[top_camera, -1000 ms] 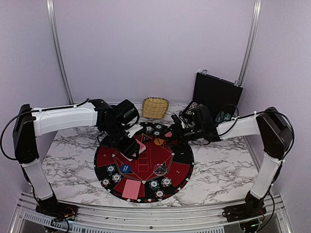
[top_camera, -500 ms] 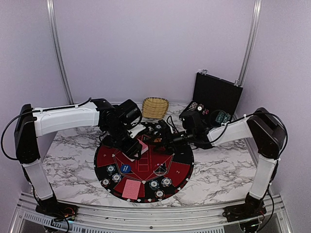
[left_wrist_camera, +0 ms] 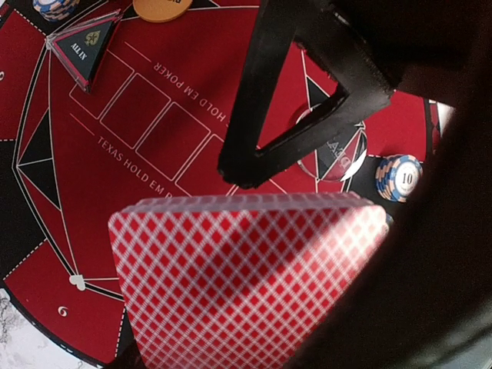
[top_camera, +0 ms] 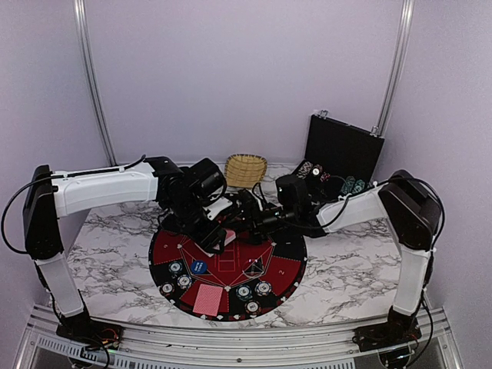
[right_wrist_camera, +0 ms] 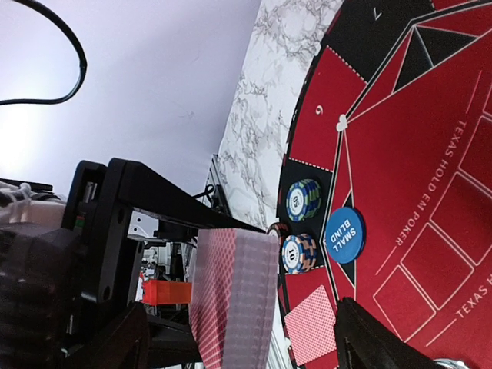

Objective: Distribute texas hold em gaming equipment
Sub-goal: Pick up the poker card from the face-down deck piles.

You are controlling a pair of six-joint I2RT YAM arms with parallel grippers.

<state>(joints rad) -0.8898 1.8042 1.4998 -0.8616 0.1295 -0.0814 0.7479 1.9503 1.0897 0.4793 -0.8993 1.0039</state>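
Cards in a red-backed deck (top_camera: 227, 234) are pinched edge-on in the widely spread left gripper (top_camera: 214, 240), raised over the far left part of the mat (top_camera: 231, 265). From the right, the right gripper (top_camera: 244, 209) reaches in with its jaws spread wide; in its wrist view the deck stands in the gap between its fingers, and in the left wrist view one of its fingers (left_wrist_camera: 300, 100) sits just past the deck's far edge, though contact cannot be judged. Both arms crowd the mat's far middle, leaving its near half open above. Chip stacks (top_camera: 176, 267) ring the mat's rim, with a blue disc (top_camera: 199, 267) by the near left stacks, a single card (top_camera: 207, 298) at the near edge and an orange disc (left_wrist_camera: 160, 8) toward the middle. Bare table (top_camera: 346, 269) lies left and right of the mat. At the far edge stand a basket (top_camera: 246, 170) and an open case (top_camera: 342, 150).
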